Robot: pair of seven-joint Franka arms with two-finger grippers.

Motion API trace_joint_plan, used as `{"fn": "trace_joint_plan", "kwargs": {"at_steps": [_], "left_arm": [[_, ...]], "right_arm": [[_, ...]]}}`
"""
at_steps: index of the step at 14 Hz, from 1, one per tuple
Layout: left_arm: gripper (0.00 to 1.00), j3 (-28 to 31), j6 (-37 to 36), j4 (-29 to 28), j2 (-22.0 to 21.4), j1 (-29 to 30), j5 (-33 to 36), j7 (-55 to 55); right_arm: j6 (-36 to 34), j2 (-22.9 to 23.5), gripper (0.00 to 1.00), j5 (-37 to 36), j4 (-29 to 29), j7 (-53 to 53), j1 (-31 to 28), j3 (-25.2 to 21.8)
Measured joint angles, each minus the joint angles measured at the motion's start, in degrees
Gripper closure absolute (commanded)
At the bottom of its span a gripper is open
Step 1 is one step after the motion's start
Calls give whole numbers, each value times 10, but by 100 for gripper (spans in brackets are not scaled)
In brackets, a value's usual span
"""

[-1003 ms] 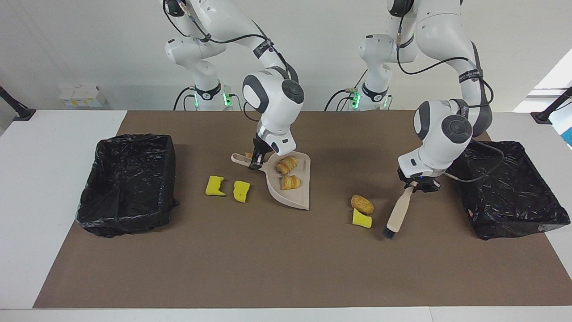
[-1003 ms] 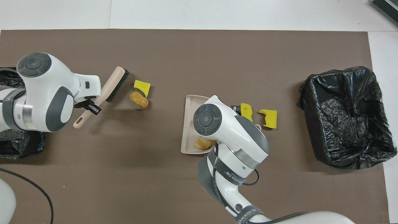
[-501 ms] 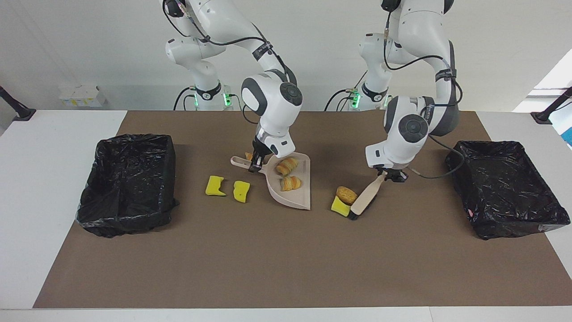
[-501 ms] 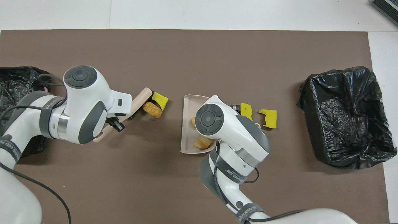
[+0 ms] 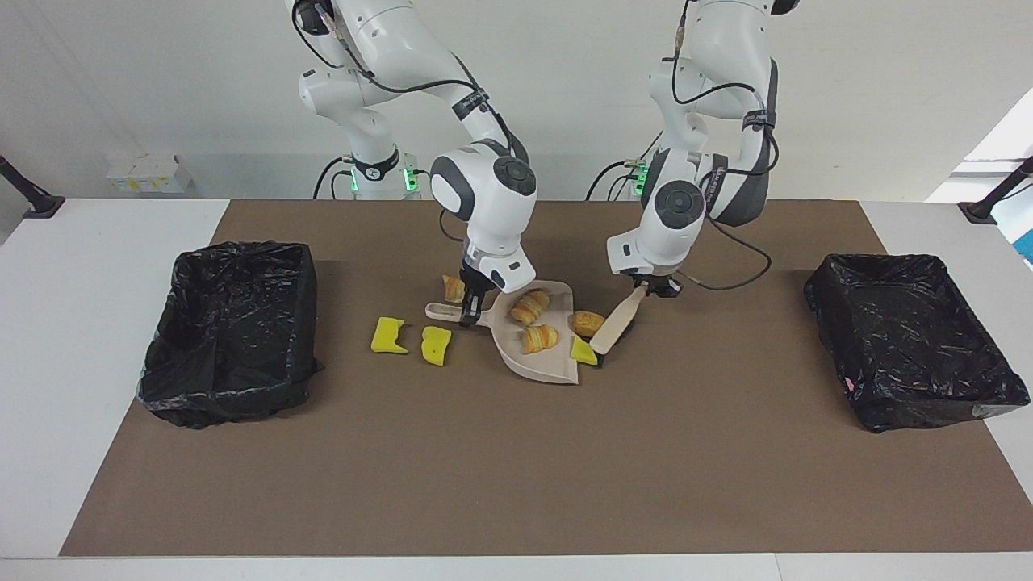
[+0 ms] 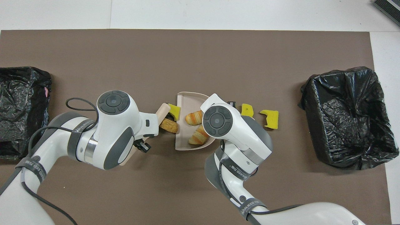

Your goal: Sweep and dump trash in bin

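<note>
A robotics laboratory is indicated. Two white industrial arms are seen bolted at one long edge of a white counter, with green status lights glowing at their bases and cables looped along their links. A brown mat is laid over the counter's middle as a marked work area. Bare white walls are seen, and black camera or lamp stands are fixed at the counter's corners. Bag-lined bins are staged at each end like test props.
</note>
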Motion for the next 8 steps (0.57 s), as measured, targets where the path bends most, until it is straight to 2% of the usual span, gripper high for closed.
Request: {"fn": "trace_joint_plan", "kwargs": {"at_steps": [8], "left_arm": [[100,-5,2,32,-3,-66,-66,-167]], "right_arm": [[40,3,100,4,-11,-17,-6,0]]}}
